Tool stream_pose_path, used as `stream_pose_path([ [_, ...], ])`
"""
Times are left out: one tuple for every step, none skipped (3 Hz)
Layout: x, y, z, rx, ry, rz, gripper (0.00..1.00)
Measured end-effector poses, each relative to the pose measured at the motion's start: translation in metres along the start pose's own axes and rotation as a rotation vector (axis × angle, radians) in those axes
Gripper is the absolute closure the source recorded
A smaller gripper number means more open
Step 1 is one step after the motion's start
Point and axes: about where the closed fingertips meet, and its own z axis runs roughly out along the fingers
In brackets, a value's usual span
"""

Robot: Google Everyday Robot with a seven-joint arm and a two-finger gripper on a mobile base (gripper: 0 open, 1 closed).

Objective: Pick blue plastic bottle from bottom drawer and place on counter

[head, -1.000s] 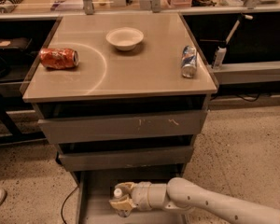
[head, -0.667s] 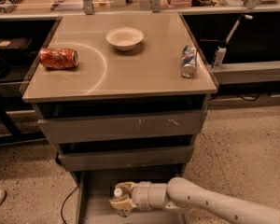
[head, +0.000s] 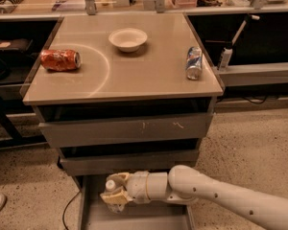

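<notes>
The bottle [head: 110,185], its white cap and lower end showing, sits clamped in the gripper [head: 114,198] low inside the open bottom drawer [head: 139,220], not yet lifted to the counter [head: 149,75].

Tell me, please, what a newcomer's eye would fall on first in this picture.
First the pale robot arm, reaching from the lower right, its claw at the white-capped blue plastic bottle in the open bottom drawer. Then the counter above: an orange can lying at its left, a white bowl near the back, a blue-silver can at the right.
</notes>
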Motion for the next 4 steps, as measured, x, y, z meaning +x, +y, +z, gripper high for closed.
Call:
stream_pose_path([
  [-0.067,0.009,-0.009,-0.029,0.011,-0.076,1.00],
  [-0.067,0.009,-0.009,-0.029,0.011,-0.076,1.00],
  [-0.087,0.012,-0.016,-0.021,0.019,-0.079,1.00],
  [-0.146,0.028,-0.035,0.010,0.028,-0.126,1.00],
])
